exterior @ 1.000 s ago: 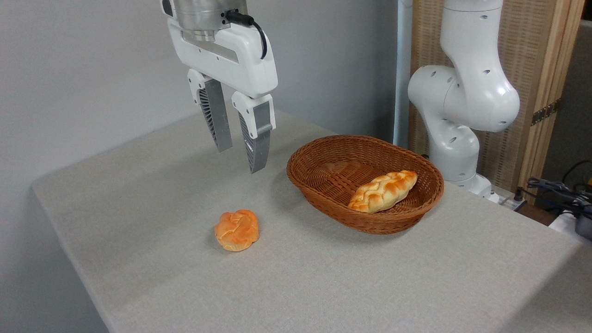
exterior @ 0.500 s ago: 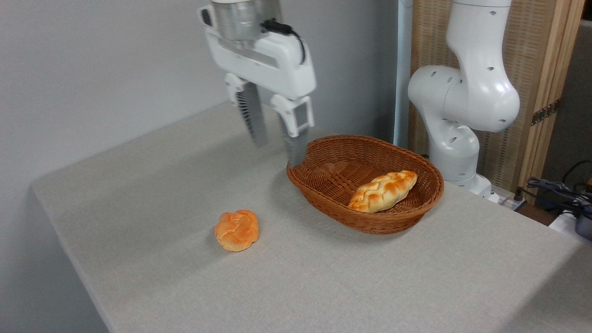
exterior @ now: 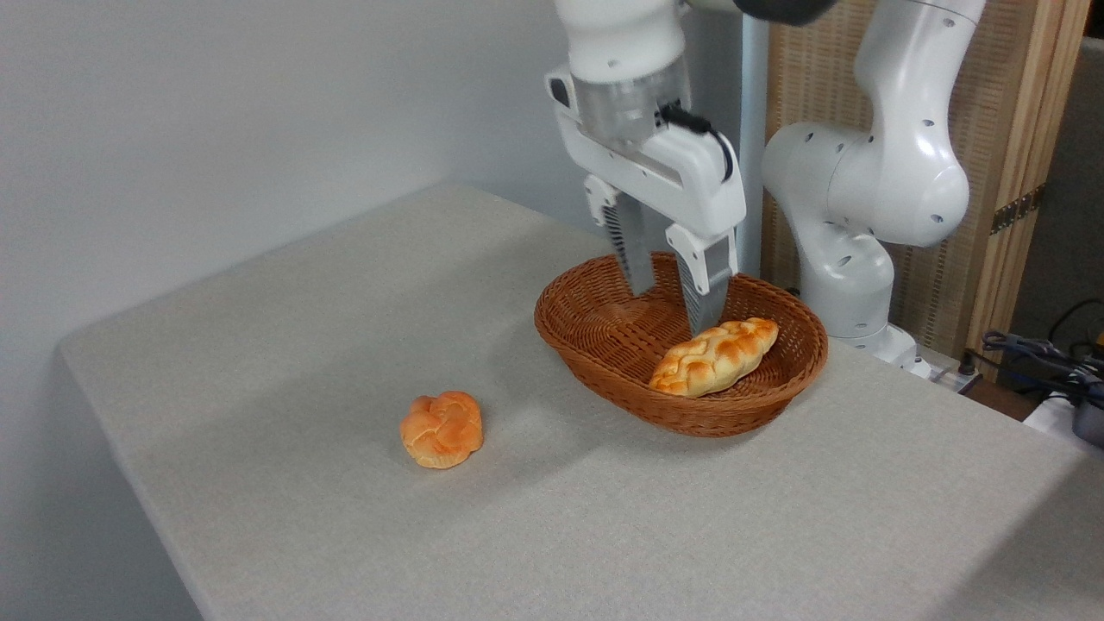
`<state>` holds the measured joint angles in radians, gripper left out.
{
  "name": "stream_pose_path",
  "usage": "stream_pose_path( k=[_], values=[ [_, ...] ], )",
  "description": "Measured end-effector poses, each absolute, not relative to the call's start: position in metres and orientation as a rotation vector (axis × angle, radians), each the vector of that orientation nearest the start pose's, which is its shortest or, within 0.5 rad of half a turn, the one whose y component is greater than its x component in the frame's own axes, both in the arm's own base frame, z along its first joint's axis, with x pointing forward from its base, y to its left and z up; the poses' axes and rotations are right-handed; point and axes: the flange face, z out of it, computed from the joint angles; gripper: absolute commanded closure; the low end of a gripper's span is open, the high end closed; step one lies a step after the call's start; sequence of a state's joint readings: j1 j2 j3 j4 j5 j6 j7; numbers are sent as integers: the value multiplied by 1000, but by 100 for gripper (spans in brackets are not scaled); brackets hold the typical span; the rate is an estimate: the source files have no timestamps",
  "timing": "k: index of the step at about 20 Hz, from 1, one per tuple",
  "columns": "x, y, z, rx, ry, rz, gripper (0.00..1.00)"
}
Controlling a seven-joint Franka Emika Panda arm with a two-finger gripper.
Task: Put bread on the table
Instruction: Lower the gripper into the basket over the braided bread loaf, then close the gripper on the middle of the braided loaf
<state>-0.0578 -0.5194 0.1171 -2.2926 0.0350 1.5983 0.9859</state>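
Gripper (exterior: 674,309) has swung right from over the open table (exterior: 302,345) and now sits above the wicker basket (exterior: 604,341), lower than before. Fingers apart, nothing between them. Bread (exterior: 714,355) hasn't budged: lying in the right half of the basket, long axis running lower-left to upper-right, far tip resting up against the rim. Right fingertip looks just above the loaf's upper-left flank; can't tell if it touches. Small round bun (exterior: 442,429) sits on the table, well apart, not the target.

Step in hand, as I read it: line up and descend for the grasp. Suggest shifting a bit further right so the loaf's middle sits between the fingers, closing across the narrow width, not along the length. Keep both tips clear of the basket wall on the way down. Loaf looks soft, so a gentle squeeze. Lift straight up before translating.

No brands, labels or readable text visible.
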Motion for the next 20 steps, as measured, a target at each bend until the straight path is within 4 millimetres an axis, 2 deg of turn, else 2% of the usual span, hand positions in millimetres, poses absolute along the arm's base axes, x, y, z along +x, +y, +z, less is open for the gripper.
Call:
stream_pose_path(
  k=[5, 8, 16, 20],
  values=[
    [361, 19, 501, -2797, 1675, 306, 0],
    [356, 16, 484, -2779, 1734, 360, 0],
    [341, 13, 435, -2795, 1750, 458, 0],
    [340, 12, 423, -2826, 1680, 447, 0]
  ],
)
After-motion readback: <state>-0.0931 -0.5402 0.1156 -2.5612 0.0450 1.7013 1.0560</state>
